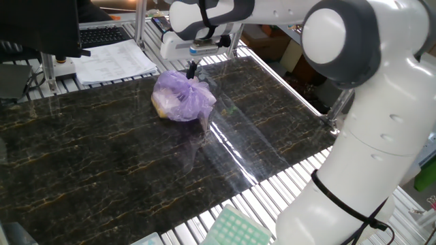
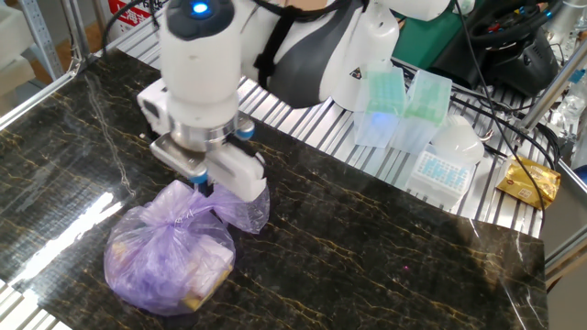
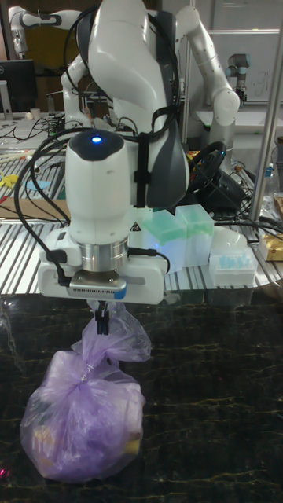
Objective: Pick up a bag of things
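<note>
In one fixed view I count 1 bag of things (image 1: 181, 97), lilac with a yellowish patch at its left side, resting on the dark marbled table (image 1: 122, 163) toward the far edge. My gripper (image 1: 193, 69) hangs over the bag's right top, its dark fingertips above the loose plastic; I cannot tell from here how far the jaws stand apart. 1 stack of papers (image 1: 114, 61) lies at far left.

In the other fixed view the bag of things (image 2: 170, 252) sits at the near left of the table (image 2: 367, 238), and the gripper (image 2: 203, 186) hovers over its gathered top. On the slatted surface at far right I count 2 green tip boxes (image 2: 404, 108).

In the tall fixed view the gripper (image 3: 101, 322) shows its jaws shut above the bag's loose top, the bag of things (image 3: 82, 416) resting on the table (image 3: 220, 393) below.
</note>
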Controlling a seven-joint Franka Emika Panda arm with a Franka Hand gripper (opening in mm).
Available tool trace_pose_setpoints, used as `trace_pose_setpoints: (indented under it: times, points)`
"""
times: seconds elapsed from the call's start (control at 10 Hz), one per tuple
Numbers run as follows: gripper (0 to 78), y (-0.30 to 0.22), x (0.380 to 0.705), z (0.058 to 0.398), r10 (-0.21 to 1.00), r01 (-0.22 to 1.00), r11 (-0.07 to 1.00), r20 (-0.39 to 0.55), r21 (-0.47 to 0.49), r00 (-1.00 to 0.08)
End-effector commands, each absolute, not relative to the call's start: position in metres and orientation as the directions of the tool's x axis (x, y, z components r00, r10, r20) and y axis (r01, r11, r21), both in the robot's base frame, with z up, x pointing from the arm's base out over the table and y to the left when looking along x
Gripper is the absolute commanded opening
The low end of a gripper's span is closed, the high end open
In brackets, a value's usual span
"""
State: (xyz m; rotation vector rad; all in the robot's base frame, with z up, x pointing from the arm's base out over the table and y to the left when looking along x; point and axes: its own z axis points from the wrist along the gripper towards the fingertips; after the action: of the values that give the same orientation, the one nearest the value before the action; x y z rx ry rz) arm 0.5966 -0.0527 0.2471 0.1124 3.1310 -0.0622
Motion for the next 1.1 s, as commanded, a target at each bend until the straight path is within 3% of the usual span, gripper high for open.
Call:
trace_pose_setpoints:
  times: [0.1, 1.1]
  points:
    - [0.0, -0.055, 0.602, 0.240, 0.069, 0.070, 0.997, -0.022, -0.043, -0.997]
    - [0.0, -0.071, 0.606, 0.223, 0.060, 0.062, 0.997, -0.047, -0.036, -0.997]
